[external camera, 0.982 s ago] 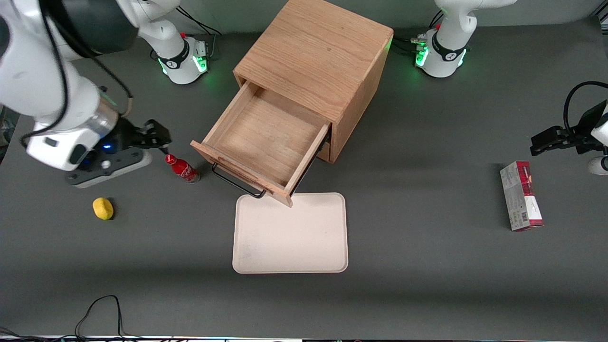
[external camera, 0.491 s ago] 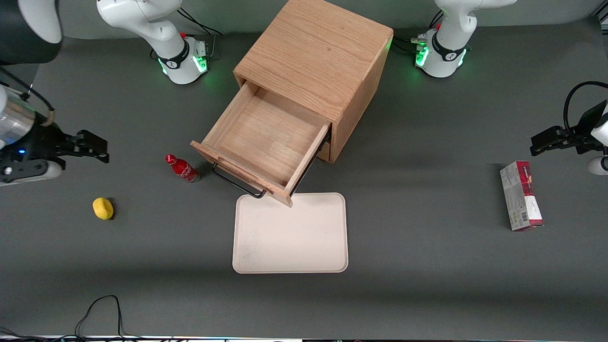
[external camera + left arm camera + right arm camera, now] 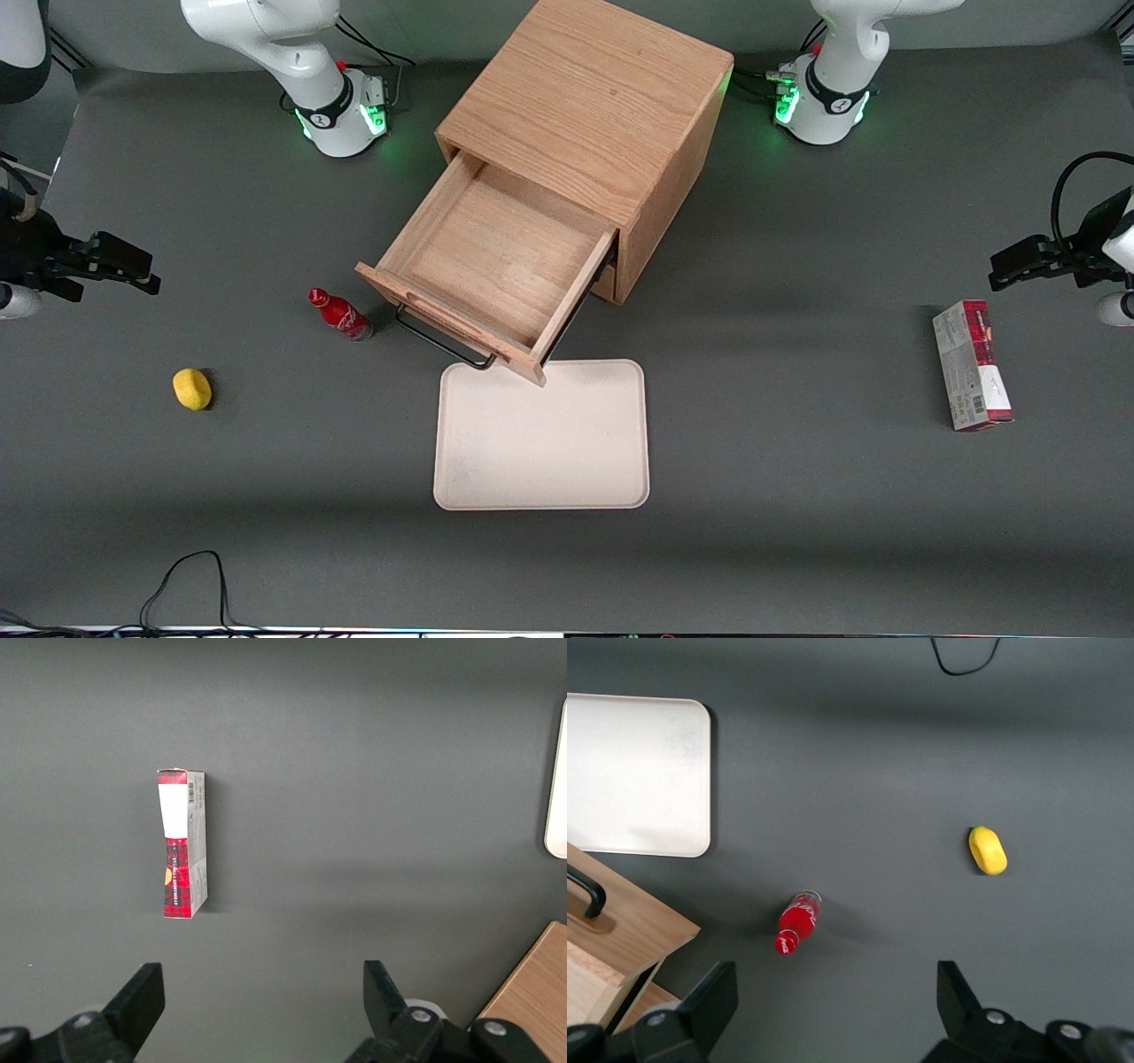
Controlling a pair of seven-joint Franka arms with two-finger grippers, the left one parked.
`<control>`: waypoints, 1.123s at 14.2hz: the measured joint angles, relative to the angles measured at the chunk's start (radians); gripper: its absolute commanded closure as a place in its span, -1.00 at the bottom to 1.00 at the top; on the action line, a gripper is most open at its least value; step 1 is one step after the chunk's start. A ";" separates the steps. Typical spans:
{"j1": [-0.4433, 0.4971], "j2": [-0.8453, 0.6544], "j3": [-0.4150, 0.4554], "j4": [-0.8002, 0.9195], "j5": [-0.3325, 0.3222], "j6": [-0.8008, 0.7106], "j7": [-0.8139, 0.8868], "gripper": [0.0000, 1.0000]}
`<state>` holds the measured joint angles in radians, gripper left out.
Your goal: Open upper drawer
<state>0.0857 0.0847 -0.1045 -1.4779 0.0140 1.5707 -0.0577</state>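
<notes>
1. We look down from the front on a dark grey table [image 3: 797, 532]. A wooden cabinet [image 3: 589, 106] stands at the upper middle of the frame.
2. The upper drawer [image 3: 487, 261] is pulled well out of the cabinet, toward the front camera. Its light wood inside shows bare. Its black handle [image 3: 440, 344] runs along its front edge, at the end nearest the camera.
3. Just in front of the drawer, lower in the frame, lies a pale flat tray [image 3: 540, 434]. One corner of the drawer front overlaps the tray's upper edge in this view.
4. A small red bottle [image 3: 340, 315] stands beside the drawer front, close to the handle, toward the working arm's end of the table.
5. A yellow, lemon-like object [image 3: 191, 388] lies at the middle left of the frame, nearer the camera than the bottle and well apart from it.
6. The gripper [image 3: 115, 270] is at the far left edge of the frame, well apart from the drawer and holding nothing. In its wrist view we see its two black fingers [image 3: 700, 1005] spread wide, with the bottle [image 3: 797, 921] and the yellow object [image 3: 988, 850] on the table below.
7. A red and white box [image 3: 972, 364] lies toward the parked arm's end of the table.
</notes>
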 measured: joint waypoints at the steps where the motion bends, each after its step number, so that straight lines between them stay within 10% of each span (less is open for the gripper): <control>1: -0.011 0.000 0.008 -0.003 0.000 0.000 0.000 -1.00; 16: -0.024 -0.032 0.032 -0.086 0.000 0.107 0.037 -1.00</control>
<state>0.0620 0.0526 -0.0729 -1.5634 0.0140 1.6772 -0.0203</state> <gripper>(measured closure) 0.000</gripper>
